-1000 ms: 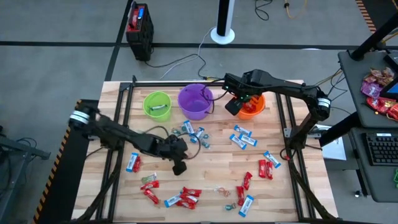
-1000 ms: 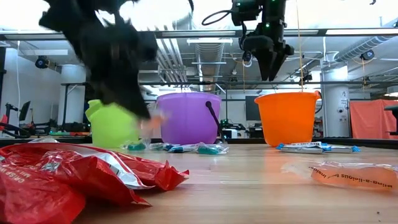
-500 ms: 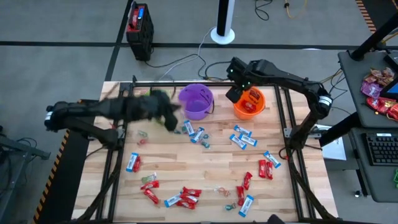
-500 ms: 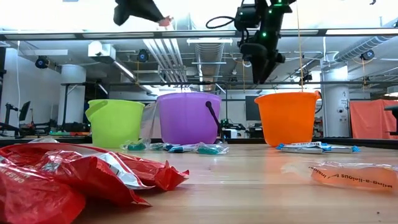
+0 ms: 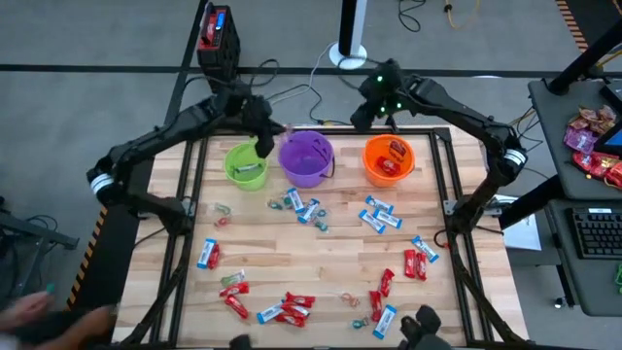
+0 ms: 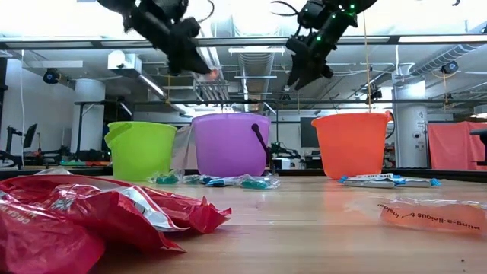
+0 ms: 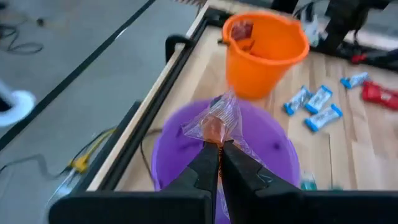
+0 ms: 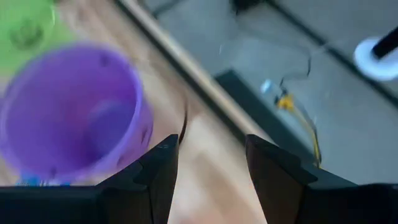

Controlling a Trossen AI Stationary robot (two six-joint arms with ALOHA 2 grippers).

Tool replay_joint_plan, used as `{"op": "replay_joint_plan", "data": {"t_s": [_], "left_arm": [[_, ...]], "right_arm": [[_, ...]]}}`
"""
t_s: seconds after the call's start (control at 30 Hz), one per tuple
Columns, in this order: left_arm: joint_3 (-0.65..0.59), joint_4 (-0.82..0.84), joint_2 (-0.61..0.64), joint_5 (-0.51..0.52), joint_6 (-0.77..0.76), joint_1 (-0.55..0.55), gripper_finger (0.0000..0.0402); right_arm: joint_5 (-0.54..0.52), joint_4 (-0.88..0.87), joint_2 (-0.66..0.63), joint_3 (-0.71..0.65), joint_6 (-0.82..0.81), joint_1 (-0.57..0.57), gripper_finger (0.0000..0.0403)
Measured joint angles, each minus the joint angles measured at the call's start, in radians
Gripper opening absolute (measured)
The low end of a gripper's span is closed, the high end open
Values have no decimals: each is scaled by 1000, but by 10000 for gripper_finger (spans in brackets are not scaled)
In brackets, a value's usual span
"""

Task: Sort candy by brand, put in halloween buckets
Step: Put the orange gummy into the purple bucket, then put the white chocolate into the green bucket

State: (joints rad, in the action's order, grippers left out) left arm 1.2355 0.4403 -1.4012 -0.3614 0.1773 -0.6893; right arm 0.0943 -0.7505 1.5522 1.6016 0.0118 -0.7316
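Holding a clear-wrapped candy (image 7: 214, 124) pinched in its closed fingers, the left gripper (image 5: 264, 144) hangs above the gap between the green bucket (image 5: 245, 163) and the purple bucket (image 5: 306, 158), at the table's far edge. The right gripper (image 5: 364, 109) hovers empty past the far rail, between the purple bucket and the orange bucket (image 5: 391, 160), its fingers (image 8: 155, 177) spread apart. The 3 buckets stand in a row along the back of the pale wooden table (image 5: 340, 262); red wrappers lie inside the orange one. Red candies (image 5: 296, 306) and blue-and-white candies (image 5: 379, 216) lie scattered over the boards, and a few teal ones sit just in front of the purple bucket. The low view shows a crumpled red bag (image 6: 84, 217) close to the lens. Beyond the table lies grey floor with cables and a white round stand base (image 5: 348, 53); a side desk (image 5: 583, 146) at the right carries a keyboard.
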Motion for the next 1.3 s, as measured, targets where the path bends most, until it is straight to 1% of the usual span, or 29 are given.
{"op": "replay_joint_plan", "data": {"t_s": [0.07,0.17,0.33,0.5,0.77,0.93,1.0,1.1,1.3], "left_arm": [[0,-69,-48,-19,5,-9,0],[1,-127,-114,-25,7,-7,0],[9,-65,-172,-24,46,-1,0],[13,-59,-188,-42,75,6,0],[13,-55,-215,-41,40,15,0],[13,-55,-216,-40,33,18,1],[13,-49,-216,-40,26,18,10],[13,-48,-216,-39,6,22,37],[13,-48,-214,-39,-37,26,118]], "right_arm": [[1,60,-1,0,7,-11,180],[1,116,-1,0,39,-24,180],[-15,159,0,0,53,-38,176],[-16,147,0,0,76,-42,166],[-16,96,0,0,110,-41,149],[-15,35,0,0,120,-41,139],[-15,8,0,0,120,-39,135],[-14,-24,-4,0,113,-39,131],[-7,-61,-49,0,90,-11,123]]}}
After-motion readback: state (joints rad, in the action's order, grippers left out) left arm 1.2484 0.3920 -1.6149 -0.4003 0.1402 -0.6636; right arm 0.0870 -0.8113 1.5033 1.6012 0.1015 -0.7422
